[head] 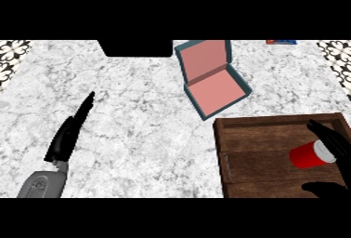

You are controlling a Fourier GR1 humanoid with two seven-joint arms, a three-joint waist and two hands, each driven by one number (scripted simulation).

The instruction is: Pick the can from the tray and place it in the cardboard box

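Note:
A red can [312, 155] stands upright in the dark wooden tray [267, 144] at the lower right. My right hand [334, 139] is at the view's right edge, its fingers arched over the can's far side and its thumb [328, 189] below; nothing is gripped. The cardboard box [211, 80], teal outside and pink inside, lies open with its lid up, above the tray at centre top. My left hand [70, 132] rests at the lower left with straight fingers pointing up.
The counter [130, 116] is white marble. A black block [135, 48] sits at the top edge left of the box. A small red and blue item [281, 42] shows at the top right. Patterned tiles flank both upper corners.

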